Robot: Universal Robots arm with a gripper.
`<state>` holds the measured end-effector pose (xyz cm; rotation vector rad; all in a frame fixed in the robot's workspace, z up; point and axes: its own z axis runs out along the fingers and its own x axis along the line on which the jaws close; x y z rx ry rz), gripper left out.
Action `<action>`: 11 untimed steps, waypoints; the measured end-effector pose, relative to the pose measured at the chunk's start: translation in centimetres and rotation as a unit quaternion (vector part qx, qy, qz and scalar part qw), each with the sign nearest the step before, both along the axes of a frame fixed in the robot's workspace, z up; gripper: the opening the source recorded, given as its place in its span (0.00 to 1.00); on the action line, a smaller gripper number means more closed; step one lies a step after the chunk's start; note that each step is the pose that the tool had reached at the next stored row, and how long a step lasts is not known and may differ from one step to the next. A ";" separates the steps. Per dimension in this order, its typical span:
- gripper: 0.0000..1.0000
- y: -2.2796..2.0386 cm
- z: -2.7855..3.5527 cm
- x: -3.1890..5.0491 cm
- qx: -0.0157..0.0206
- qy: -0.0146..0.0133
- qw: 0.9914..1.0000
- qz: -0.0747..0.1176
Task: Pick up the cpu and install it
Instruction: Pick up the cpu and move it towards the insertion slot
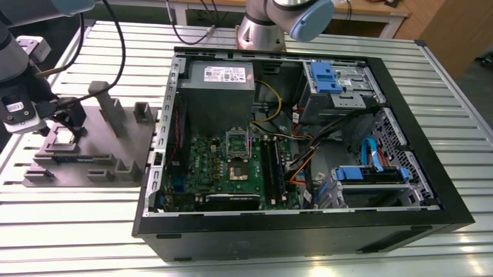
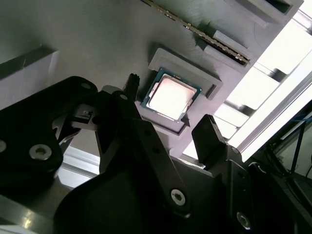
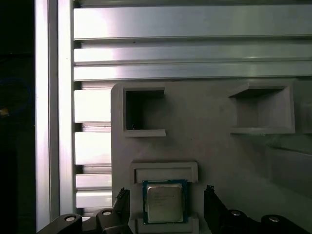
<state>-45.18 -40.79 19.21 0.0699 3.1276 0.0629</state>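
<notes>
My gripper (image 1: 62, 126) hangs over the grey plate (image 1: 115, 153) at the exterior view's left, on the metal table (image 1: 77, 231). It is part open and holds nothing. The cpu (image 3: 165, 201) lies flat in a small square pocket on that plate, shiny side up. In both wrist views I see one black finger (image 2: 209, 136) on each side of the cpu, with a gap between each finger and the chip. I cannot tell how high the tips are above the plate. A long thin card (image 2: 209, 34) sits in a slot near the cpu. The open computer case (image 1: 431, 173) stands at the exterior view's right, well apart from the cpu. Inside it, the green board (image 1: 202, 167) lies flat, with the socket (image 1: 237, 171) near its middle.
</notes>
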 end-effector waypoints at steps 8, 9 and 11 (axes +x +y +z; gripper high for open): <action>0.71 0.00 -0.81 -0.17 0.000 0.000 1.000 0.000; 0.71 0.00 -0.89 -0.17 0.000 0.000 1.000 0.000; 0.71 -0.01 -0.99 -0.18 0.000 0.000 1.000 0.000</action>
